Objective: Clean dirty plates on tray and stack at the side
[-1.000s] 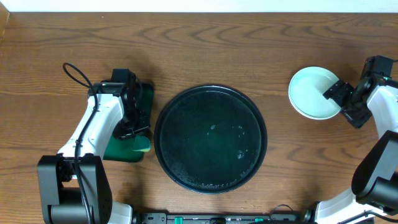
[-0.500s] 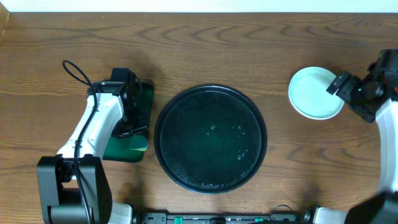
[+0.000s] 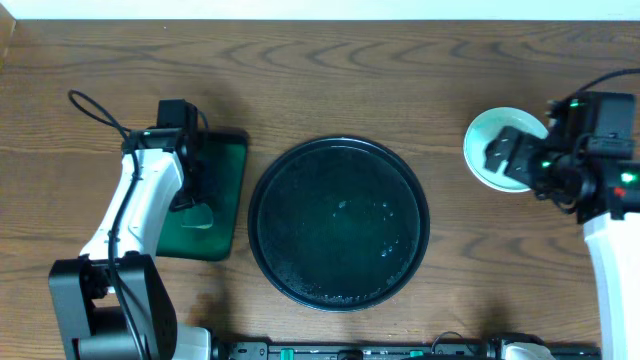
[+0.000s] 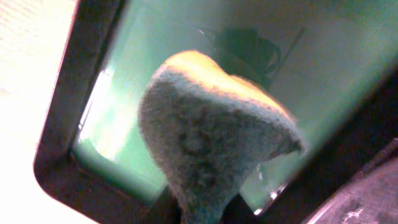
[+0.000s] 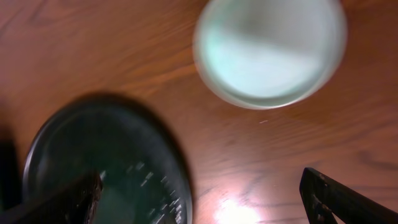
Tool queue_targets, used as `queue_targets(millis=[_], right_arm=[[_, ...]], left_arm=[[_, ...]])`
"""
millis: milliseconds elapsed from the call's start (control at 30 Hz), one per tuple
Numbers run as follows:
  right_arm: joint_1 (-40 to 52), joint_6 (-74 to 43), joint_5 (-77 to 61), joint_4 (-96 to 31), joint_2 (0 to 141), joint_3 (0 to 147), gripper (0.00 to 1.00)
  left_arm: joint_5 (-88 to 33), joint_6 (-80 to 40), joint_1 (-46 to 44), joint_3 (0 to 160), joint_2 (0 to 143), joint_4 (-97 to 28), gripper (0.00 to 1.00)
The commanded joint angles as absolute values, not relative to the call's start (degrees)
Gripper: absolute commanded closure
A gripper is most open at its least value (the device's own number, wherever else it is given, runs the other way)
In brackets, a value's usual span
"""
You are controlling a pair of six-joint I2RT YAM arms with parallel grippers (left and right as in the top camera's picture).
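One black tray (image 3: 340,225) sits central on the tabletop (image 3: 450,60). One pale mint plate (image 5: 270,50) shows by the tabletop's right edge, apart from it; any beneath cannot be counted. The right tool (image 5: 200,180) gapes wide, empty. The left tool (image 3: 192,190) hangs over one green tray (image 3: 228,170) and one sponge (image 4: 211,143); its spread is narrow.

A robotics lab bench is showing: a left arm (image 3: 135,215) and right arm (image 3: 608,250) are standing at a wood-grain table (image 3: 330,60).
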State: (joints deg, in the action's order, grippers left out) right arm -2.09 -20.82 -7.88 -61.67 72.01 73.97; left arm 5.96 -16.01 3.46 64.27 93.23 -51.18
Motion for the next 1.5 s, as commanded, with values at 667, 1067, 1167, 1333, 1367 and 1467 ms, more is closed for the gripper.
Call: queue_targets(millis=[667, 1067, 1167, 1333, 1367, 1467], right_arm=[[15.99, -4.21, -7.35, -62.35, 55.9, 75.33, 0.01], [15.97, 15.25, -9.1, -62.43, 38.76, 75.33, 0.01], [15.97, 17.39, -9.08, -62.78, 36.03, 75.33, 0.01], [15.97, 19.59, -9.06, -63.72, 34.0, 75.33, 0.01], [15.97, 19.59, -9.08, -63.88, 33.98, 75.33, 0.01], [15.97, 19.57, -9.06, -64.18, 34.02, 75.31, 0.01]], left_arm=[[-2.59, -12.4, 3.92, 65.63, 75.24, -52.47, 0.36], [-4.12, -2.94, 0.47, 65.63, 39.4, -54.02, 0.37], [-4.12, -0.1, -0.49, 65.63, 31.14, -54.83, 0.37], [-4.1, 4.95, -0.73, 65.63, 19.62, -55.61, 0.37], [-4.08, 5.56, -0.73, 65.63, 17.67, -55.68, 0.37], [-4.1, 5.54, -0.73, 65.63, 14.24, -55.88, 0.36]])
